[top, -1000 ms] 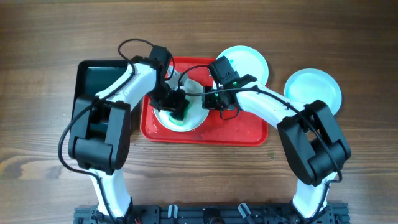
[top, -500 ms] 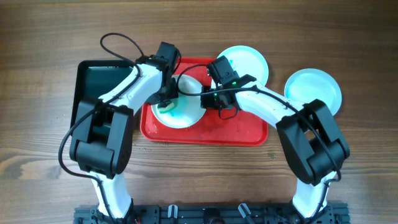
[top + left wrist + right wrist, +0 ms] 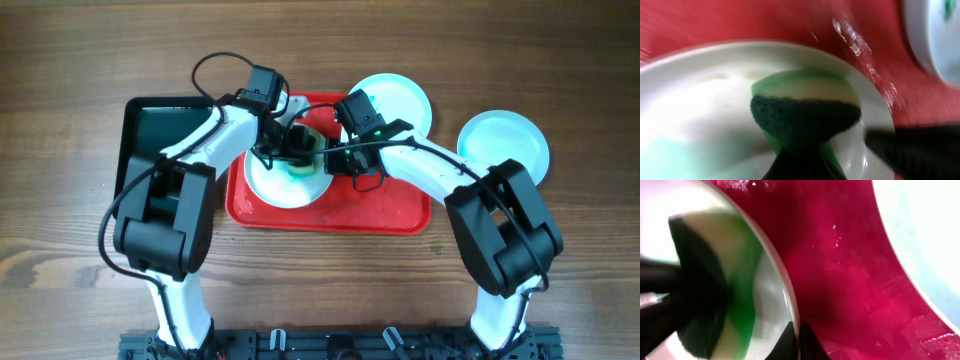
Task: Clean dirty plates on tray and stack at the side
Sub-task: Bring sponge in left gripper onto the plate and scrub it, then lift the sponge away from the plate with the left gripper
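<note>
One dirty plate (image 3: 280,185) lies on the red tray (image 3: 390,210). My left gripper (image 3: 297,150) is shut on a green sponge with a dark scouring face (image 3: 805,117) and presses it on the plate's (image 3: 695,120) far right part. My right gripper (image 3: 330,160) is shut on that plate's right rim (image 3: 790,305), fingertips either side of the edge (image 3: 799,342). A second plate (image 3: 398,98) rests at the tray's far right corner, partly over the rim. A third pale-aqua plate (image 3: 503,145) lies on the table to the right.
A dark green-black tray (image 3: 150,135) sits left of the red tray, under my left arm. Both arms cross over the red tray's middle. The wooden table (image 3: 80,60) surrounds everything. The second plate's edge shows in both wrist views (image 3: 940,40) (image 3: 925,235).
My left gripper has swept the sponge across the plate, from its near middle to the left, then to the far right. My right gripper has kept hold of the rim.
</note>
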Controlling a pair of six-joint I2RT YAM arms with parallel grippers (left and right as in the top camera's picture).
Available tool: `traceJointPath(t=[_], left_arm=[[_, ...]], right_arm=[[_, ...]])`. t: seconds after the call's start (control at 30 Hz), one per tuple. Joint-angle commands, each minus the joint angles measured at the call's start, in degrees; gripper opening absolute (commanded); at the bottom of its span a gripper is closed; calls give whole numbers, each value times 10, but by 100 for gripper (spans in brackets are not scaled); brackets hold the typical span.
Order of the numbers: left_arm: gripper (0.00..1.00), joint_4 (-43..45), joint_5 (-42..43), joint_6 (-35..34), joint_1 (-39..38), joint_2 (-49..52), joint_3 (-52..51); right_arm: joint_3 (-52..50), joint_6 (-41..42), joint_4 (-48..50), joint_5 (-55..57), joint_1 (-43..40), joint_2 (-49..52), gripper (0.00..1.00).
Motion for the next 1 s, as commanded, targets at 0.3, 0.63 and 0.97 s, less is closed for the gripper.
traceJointPath(t=[0.3, 0.63, 0.97], left_arm=[[4, -169, -257, -179, 3, 19, -5], [4, -186, 101, 129, 3, 19, -4], [4, -100, -376, -256, 3, 7, 16]], right_arm=[[6, -2, -4, -13, 3, 8, 4], [6, -1, -5, -14, 3, 8, 4], [6, 0, -4, -13, 3, 8, 4]])
